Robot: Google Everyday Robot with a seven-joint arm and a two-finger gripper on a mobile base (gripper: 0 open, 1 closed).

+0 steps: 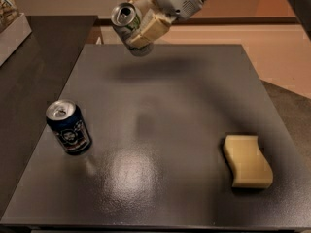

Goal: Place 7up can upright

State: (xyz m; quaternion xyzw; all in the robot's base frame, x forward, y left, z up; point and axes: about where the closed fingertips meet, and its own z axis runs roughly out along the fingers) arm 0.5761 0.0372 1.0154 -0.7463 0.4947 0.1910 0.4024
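My gripper (141,23) is at the top of the camera view, above the far left part of the dark table (160,125). It is shut on the 7up can (127,24), a silver and green can. The can hangs in the air, tilted, with its silver top end toward the upper left. A cream finger (150,29) lies across the can's right side; the other finger is behind the can.
A dark blue can with a white emblem (68,126) stands upright at the table's left. A yellow sponge (247,160) lies at the front right. A second dark counter (29,62) adjoins on the left, with a white box (8,23) on it.
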